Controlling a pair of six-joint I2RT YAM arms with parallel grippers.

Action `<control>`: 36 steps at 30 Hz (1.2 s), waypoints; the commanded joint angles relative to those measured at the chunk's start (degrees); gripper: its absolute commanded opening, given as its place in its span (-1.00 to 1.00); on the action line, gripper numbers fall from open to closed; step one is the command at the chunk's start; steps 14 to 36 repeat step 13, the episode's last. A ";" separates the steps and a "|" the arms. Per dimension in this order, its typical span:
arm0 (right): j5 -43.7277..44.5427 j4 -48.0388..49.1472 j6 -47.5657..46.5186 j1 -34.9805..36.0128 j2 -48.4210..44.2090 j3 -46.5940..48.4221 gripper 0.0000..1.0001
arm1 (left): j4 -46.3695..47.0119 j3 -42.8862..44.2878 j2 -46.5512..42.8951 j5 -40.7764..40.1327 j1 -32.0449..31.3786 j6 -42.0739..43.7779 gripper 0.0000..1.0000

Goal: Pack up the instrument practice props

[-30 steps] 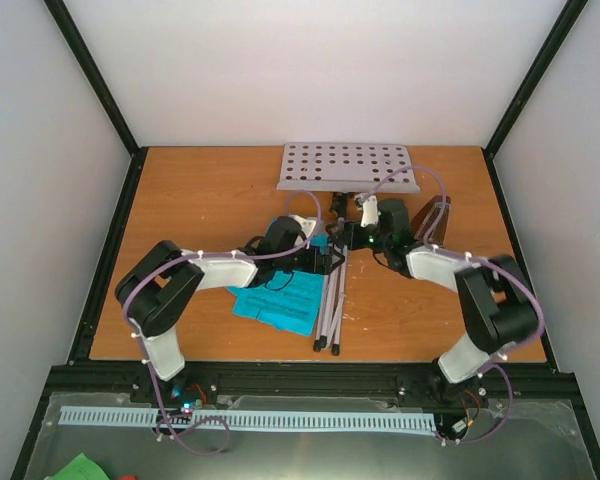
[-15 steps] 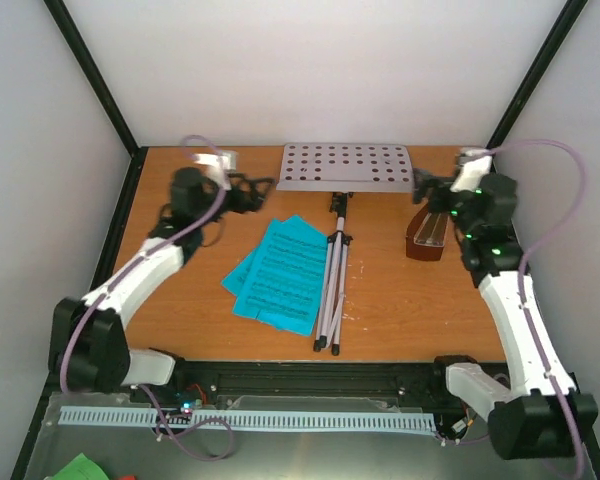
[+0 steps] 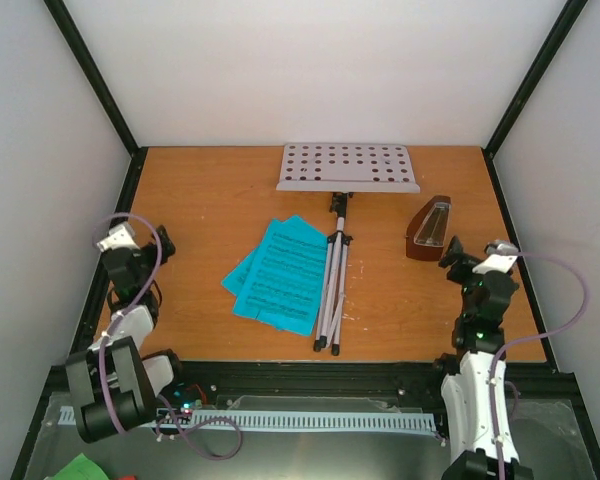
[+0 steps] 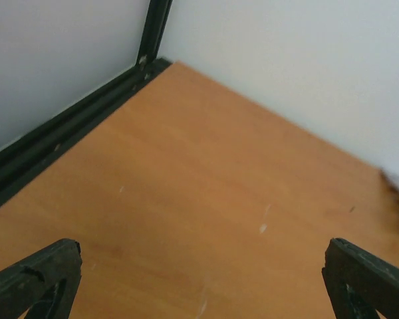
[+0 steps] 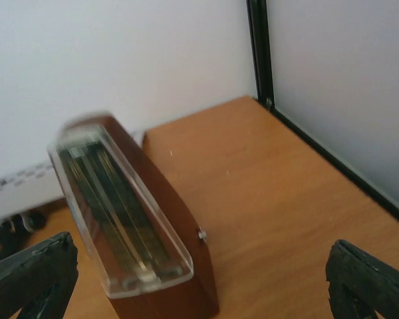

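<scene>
Right wrist view showed the right gripper released and empty, just short of the metronome near the worktop's right edge; a hasty closing on its slick clear cover could have toppled it; the left gripper, likewise released, held nothing.

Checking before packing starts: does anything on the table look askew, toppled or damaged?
The music stand lies flat, legs folded toward the near edge. The blue sheet-music pages are fanned out, skewed, beside its legs. The metronome stands upright, cover on. No damage shows.
</scene>
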 commanded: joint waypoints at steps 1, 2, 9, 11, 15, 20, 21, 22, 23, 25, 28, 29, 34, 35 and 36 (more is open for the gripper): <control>-0.13 21.73 -2.66 -0.23 0.17 -8.67 1.00 | 23.42 -6.67 4.08 -3.06 -0.49 7.91 0.99; -0.23 24.78 -3.39 -0.21 1.16 -10.21 1.00 | 25.28 -6.66 5.90 -2.39 -0.50 8.03 0.99; -1.10 39.55 -6.25 0.02 15.75 -13.90 1.00 | 30.58 -4.73 12.77 -0.05 -1.58 11.77 0.99; -1.78 42.72 -6.41 0.16 20.41 -14.28 1.00 | 33.38 -6.10 12.88 1.17 -1.66 12.05 0.99; -3.05 45.19 -6.50 0.29 23.72 -14.01 1.00 | 32.21 -5.36 13.10 -0.04 -1.77 11.48 0.99; -3.05 45.19 -6.50 0.29 23.72 -14.01 1.00 | 32.21 -5.36 13.10 -0.04 -1.77 11.48 0.99; -3.05 45.19 -6.50 0.29 23.72 -14.01 1.00 | 32.21 -5.36 13.10 -0.04 -1.77 11.48 0.99; -3.05 45.19 -6.50 0.29 23.72 -14.01 1.00 | 32.21 -5.36 13.10 -0.04 -1.77 11.48 0.99; -3.05 45.19 -6.50 0.29 23.72 -14.01 1.00 | 32.21 -5.36 13.10 -0.04 -1.77 11.48 0.99; -3.05 45.19 -6.50 0.29 23.72 -14.01 1.00 | 32.21 -5.36 13.10 -0.04 -1.77 11.48 0.99; -3.05 45.19 -6.50 0.29 23.72 -14.01 1.00 | 32.21 -5.36 13.10 -0.04 -1.77 11.48 0.99; -3.05 45.19 -6.50 0.29 23.72 -14.01 1.00 | 32.21 -5.36 13.10 -0.04 -1.77 11.48 0.99; -3.05 45.19 -6.50 0.29 23.72 -14.01 1.00 | 32.21 -5.36 13.10 -0.04 -1.77 11.48 0.99; -3.05 45.19 -6.50 0.29 23.72 -14.01 1.00 | 32.21 -5.36 13.10 -0.04 -1.77 11.48 0.99; -3.05 45.19 -6.50 0.29 23.72 -14.01 1.00 | 32.21 -5.36 13.10 -0.04 -1.77 11.48 0.99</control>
